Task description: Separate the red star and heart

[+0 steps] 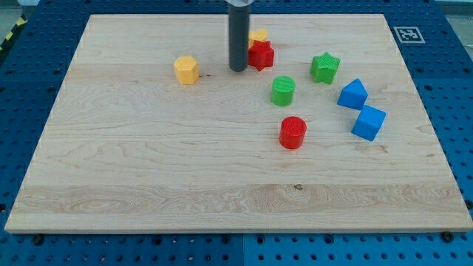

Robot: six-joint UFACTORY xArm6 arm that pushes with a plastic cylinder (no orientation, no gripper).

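Tip set beside the red star, near the board's top.
The tip (pixel 238 69), a bare rod with nothing held, is seen just at nine o'clock of the red star (pixel 261 55); a yellow heart (pixel 258 36) is found touching the star at twelve o'clock.

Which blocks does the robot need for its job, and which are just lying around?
Needed:
red star block
yellow heart block, touching it behind
my tip, just left of the star

Lying about:
yellow hexagon block
green star block
green cylinder block
red cylinder block
two blue blocks
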